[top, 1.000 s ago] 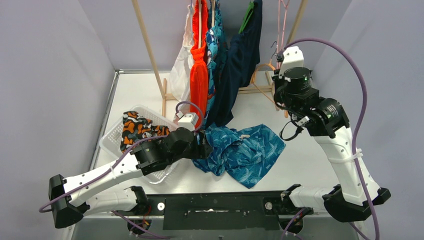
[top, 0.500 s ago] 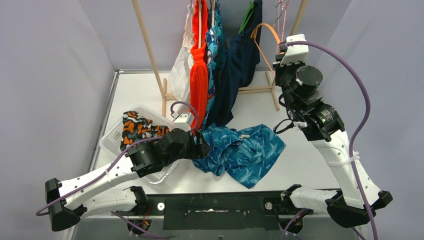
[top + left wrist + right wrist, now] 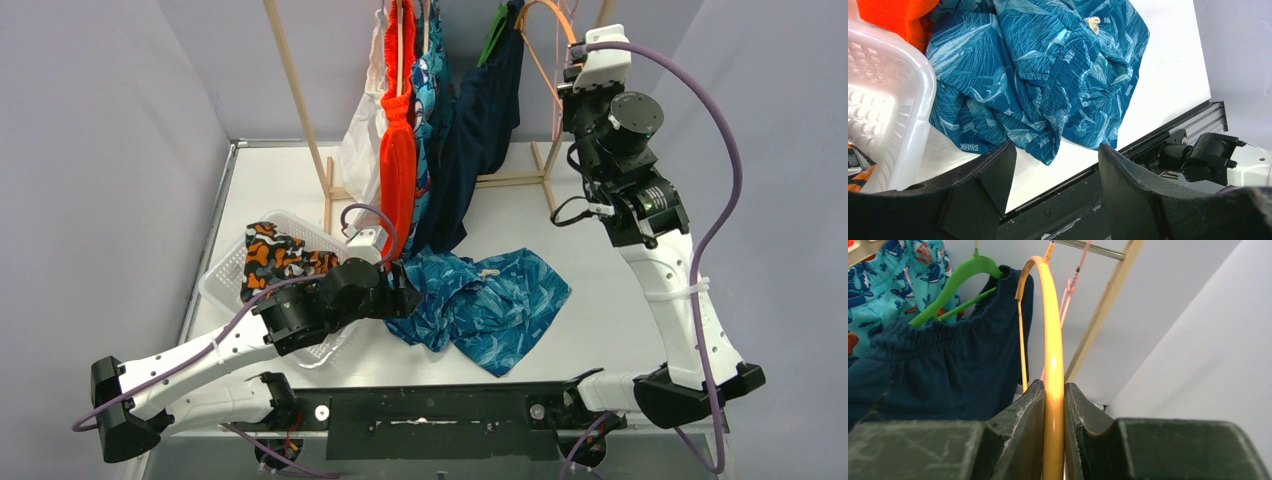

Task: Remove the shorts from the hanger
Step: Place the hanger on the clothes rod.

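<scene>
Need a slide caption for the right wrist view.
Right pincer clamps an empty orange hanger beside navy shorts on a green hanger.

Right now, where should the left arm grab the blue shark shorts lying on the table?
Pinch the raised, bunched waistband ridge across the blue shorts, coming down from above. The open left end effector faces it, and the flat edges lie flush with the table.

I see open white tabletop [image 3: 600, 310] right of the crumpled blue patterned shorts [image 3: 490, 300], while the white plastic mesh basket [image 3: 222, 268] and the hanging navy shorts [image 3: 480, 130] crowd the left and centre.
</scene>
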Controlling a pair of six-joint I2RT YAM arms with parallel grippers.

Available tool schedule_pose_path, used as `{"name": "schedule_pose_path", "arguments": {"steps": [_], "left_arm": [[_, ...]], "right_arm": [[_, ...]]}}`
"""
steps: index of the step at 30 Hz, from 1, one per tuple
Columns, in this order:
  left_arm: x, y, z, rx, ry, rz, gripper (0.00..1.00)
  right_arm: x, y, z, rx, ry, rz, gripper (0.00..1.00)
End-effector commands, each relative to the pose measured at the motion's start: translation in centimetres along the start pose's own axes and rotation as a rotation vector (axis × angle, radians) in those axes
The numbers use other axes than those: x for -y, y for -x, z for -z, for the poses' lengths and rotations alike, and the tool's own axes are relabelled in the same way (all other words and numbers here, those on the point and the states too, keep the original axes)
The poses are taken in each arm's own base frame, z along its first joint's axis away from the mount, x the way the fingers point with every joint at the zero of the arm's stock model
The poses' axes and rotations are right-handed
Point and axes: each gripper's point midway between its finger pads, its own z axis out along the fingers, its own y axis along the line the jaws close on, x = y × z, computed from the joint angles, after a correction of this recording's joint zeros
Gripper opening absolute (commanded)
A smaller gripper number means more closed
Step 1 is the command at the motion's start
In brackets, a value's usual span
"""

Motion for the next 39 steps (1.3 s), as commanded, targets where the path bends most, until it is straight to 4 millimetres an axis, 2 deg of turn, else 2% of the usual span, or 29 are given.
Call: {"name": "schedule_pose_path", "arguments": {"steps": [1, 8, 13, 19, 22, 27, 32, 39], "left_arm": [[1.2, 1.7, -0.1, 0.064, -0.041, 0.030, 0.61], [1.1, 1.6, -0.1, 0.058, -0.035, 0.025, 0.61], [1.1, 1.5, -0.1, 0.061, -0.043, 0.036, 0.60], [1.4, 1.4, -0.4, 0.051, -0.052, 0.035, 0.61], [1.2, 1.3, -0.5, 0.039, -0.028, 0.024, 0.60], [1.6, 1.2, -0.6, 0.027, -0.035, 0.012, 0.60], [1.7, 1.3, -0.7, 0.032, -0.046, 0.016, 0.60], [1.5, 1.1, -0.8, 0.033, -0.039, 0.021, 0.60]], "right_arm": [[0.6, 2.9, -0.4, 0.080, 0.007, -0.005, 0.00], [2.5, 3.8, -1.9, 0.068, -0.087, -0.012, 0.00], [2.9, 4.4, -2.2, 0.079, -0.099, -0.020, 0.00], [2.3, 2.7, -4.0, 0.036, -0.076, -0.009, 0.00], [2.6, 2.5, -4.6, 0.021, -0.066, -0.011, 0.00], [2.8, 0.6, -5.9, -0.023, -0.024, -0.016, 0.00], [0.5, -0.5, -6.0, -0.046, 0.099, -0.009, 0.02], [0.5, -0.9, -6.0, -0.061, 0.100, 0.003, 0.04]]}}
